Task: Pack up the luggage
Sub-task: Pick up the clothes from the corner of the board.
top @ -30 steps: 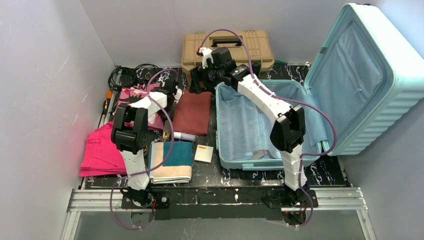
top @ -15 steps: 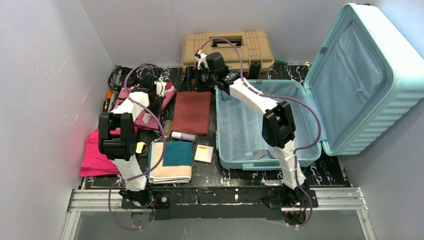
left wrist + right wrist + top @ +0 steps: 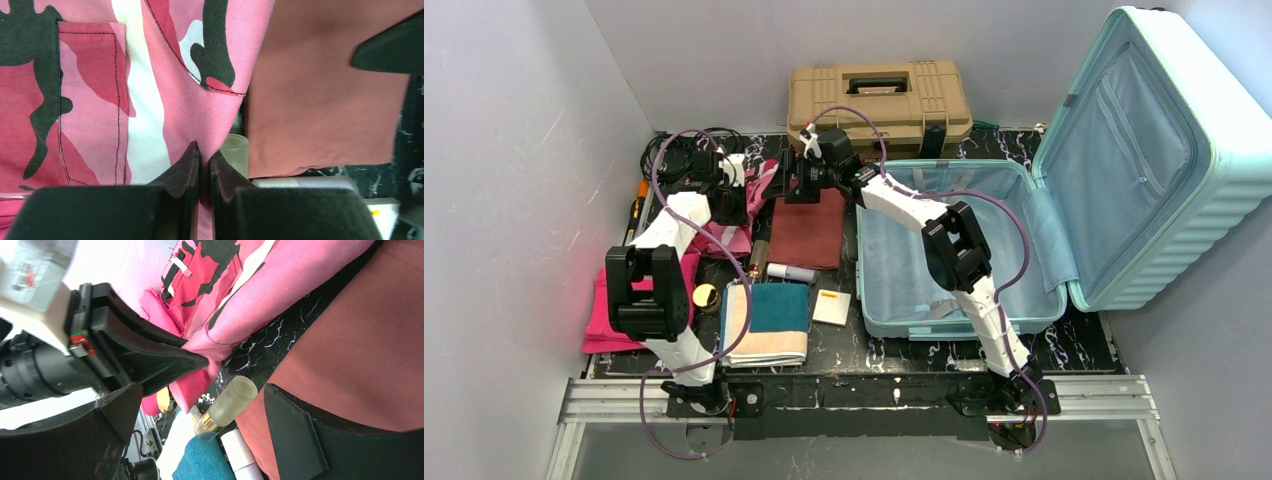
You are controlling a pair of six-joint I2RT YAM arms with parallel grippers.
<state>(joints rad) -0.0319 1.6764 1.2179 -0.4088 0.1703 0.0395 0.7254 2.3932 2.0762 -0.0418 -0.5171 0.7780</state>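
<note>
1. Luggage (image 3: 894, 325): mint hard-shell case, lies open on the right half of the black marbled table (image 3: 1064, 350). Base is flat and the lid stands up, leaning to the right. Only blue lining and grey straps show inside.
2. R arm reaches from its base across the case's near wall and far-left corner and out past its left wall.
3. Right gripper (image 3: 202, 392): jaws spread wide, grasping nothing. It hangs over the far-left edge of the maroon folded cloth (image 3: 809, 228), which lies just beside the case on the left.
4. Left gripper (image 3: 204, 155): clenched on a fold of the pink camo garment (image 3: 100, 75), with cloth pinched between the tips, right next to the R one.
5. Small glass bottle w/ gold cap (image 3: 227, 405) lies on its side between the camo hem and the maroon cloth.
6. Nearer the arm bases: white tube (image 3: 792, 271), small white packet (image 3: 831, 306), teal-and-cream towel (image 3: 769, 322).
7. Far left: hot pink garment (image 3: 619, 300), partly behind the L arm.
8. Back wall: tan toolbox (image 3: 879, 95), lid down. Black cables (image 3: 674, 150) are coiled in the back-left corner.
</note>
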